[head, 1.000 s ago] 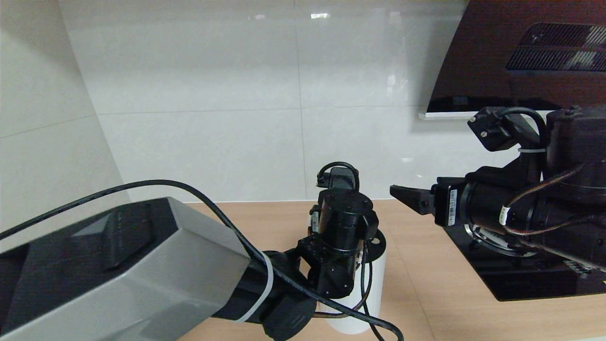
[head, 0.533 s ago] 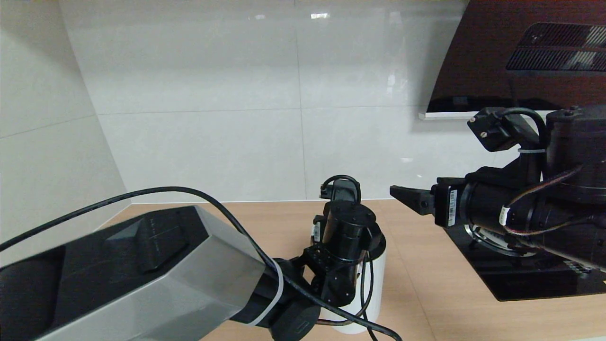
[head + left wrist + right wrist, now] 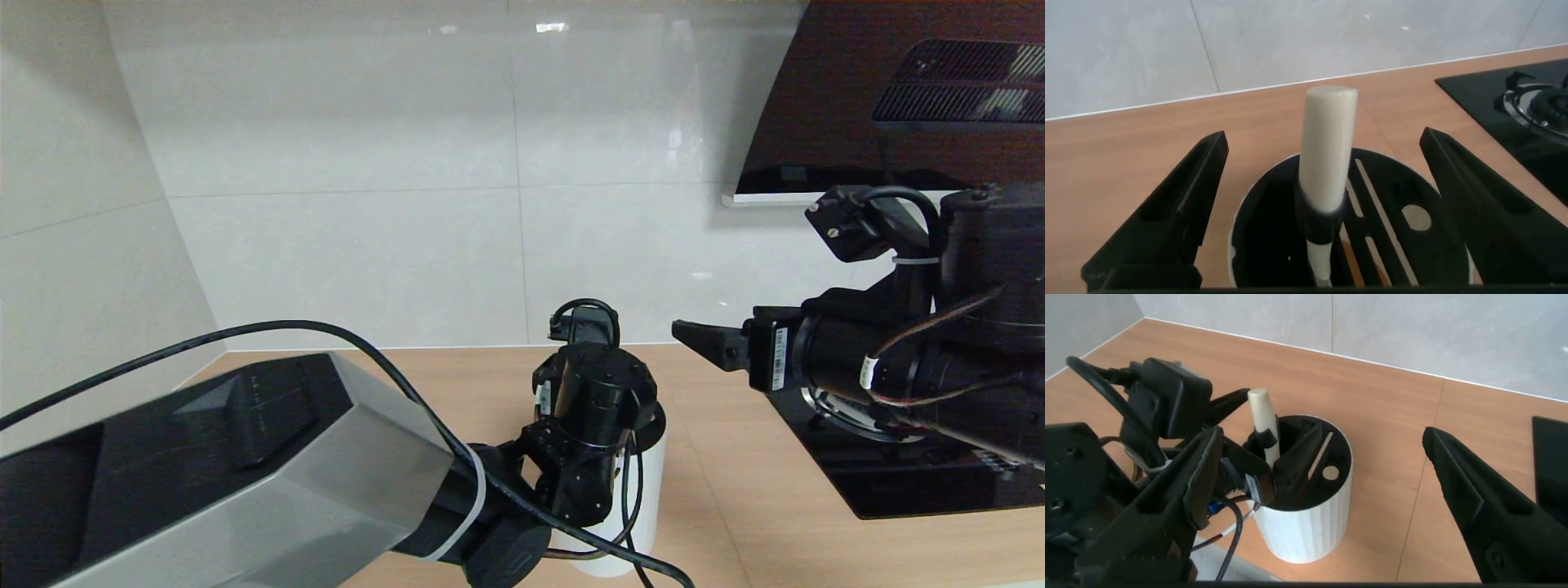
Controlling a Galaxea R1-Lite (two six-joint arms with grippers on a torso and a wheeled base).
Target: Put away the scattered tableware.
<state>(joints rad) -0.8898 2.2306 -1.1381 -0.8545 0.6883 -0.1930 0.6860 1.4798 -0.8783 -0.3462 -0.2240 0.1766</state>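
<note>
Standing almost upright in the white holder (image 3: 1315, 527) on the counter (image 3: 1396, 400), the cream-handled utensil (image 3: 1327, 151) is framed between the fingers of the left gripper (image 3: 1324, 137). That gripper is spread wide and grips nothing, and the handle's long axis points up toward its wrist. The utensil appears seated, though its lower end is hidden. The right gripper (image 3: 1322, 436), likewise wide and empty, is held farther off, so the left arm is judged nearer.
</note>
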